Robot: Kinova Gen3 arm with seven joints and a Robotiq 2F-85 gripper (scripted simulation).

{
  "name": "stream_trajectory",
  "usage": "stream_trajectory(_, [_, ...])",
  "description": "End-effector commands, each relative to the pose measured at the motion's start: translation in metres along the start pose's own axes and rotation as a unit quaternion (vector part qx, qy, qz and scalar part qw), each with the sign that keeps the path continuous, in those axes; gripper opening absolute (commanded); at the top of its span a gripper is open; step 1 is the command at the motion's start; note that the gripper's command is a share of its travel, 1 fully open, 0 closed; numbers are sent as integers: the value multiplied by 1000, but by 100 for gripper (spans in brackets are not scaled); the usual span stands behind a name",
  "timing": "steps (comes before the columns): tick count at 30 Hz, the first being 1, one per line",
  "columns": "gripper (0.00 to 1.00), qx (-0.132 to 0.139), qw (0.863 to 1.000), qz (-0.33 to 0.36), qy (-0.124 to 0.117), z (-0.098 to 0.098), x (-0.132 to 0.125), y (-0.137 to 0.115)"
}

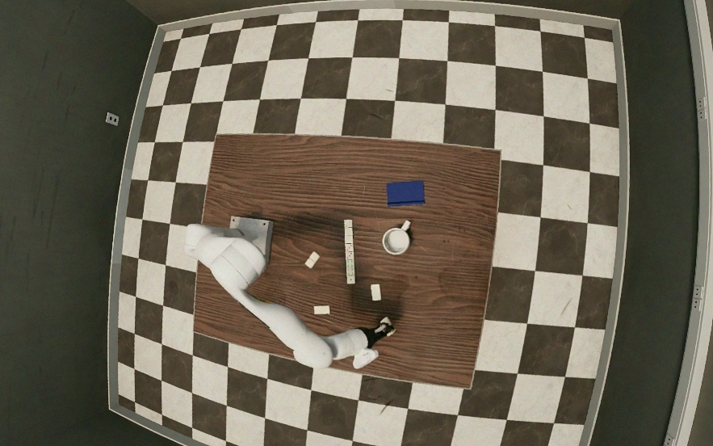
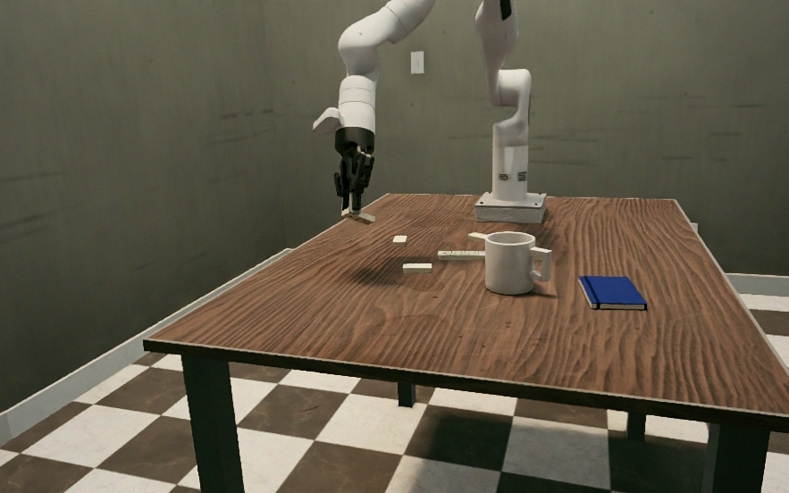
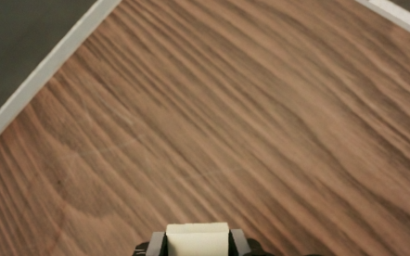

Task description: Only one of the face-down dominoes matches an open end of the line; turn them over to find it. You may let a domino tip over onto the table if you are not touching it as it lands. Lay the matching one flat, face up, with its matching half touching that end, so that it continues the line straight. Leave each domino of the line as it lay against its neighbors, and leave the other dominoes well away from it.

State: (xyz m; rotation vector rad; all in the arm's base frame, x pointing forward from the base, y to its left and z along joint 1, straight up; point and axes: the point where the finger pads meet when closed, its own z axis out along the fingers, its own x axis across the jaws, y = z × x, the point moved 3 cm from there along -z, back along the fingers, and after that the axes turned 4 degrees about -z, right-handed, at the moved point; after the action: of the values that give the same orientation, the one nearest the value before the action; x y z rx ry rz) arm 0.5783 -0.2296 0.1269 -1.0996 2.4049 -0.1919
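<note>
Mug: white, upright on the tabletop (image 1: pixel 447 183) (image 2: pixel 482 348) (image 3: pixel 237 116), its handle (image 1: pixel 406 225) (image 2: pixel 544 264) pointing mostly sideways from the robot's base
Notebook: blue cover, lying flat near the mug (image 1: pixel 396 241) (image 2: pixel 509 266), dark band along one side
Floor: checkered in dark brown and off-white (image 1: pixel 423 40) (image 2: pixel 360 419)
Walls: dull grey-green, streaked with darker marks (image 1: pixel 15 221) (image 2: pixel 109 122)
Wall plate: small, pale, upright on the wall behind the tabletop in the exterior view (image 2: pixel 416 62)
Baseboard: pale strip where floor and walls meet (image 1: pixel 120 221) (image 2: pixel 79 382)
</note>
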Motion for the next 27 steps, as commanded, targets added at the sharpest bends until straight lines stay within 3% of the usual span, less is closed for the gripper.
stream_trajectory(1, [32,17,999,-26,-22,-1,0,1])
stream_trajectory(13, [32,53,992,-91,-67,-1,3,3])
stream_trajectory(27, [32,100,972,-175,-124,-1,8,7])
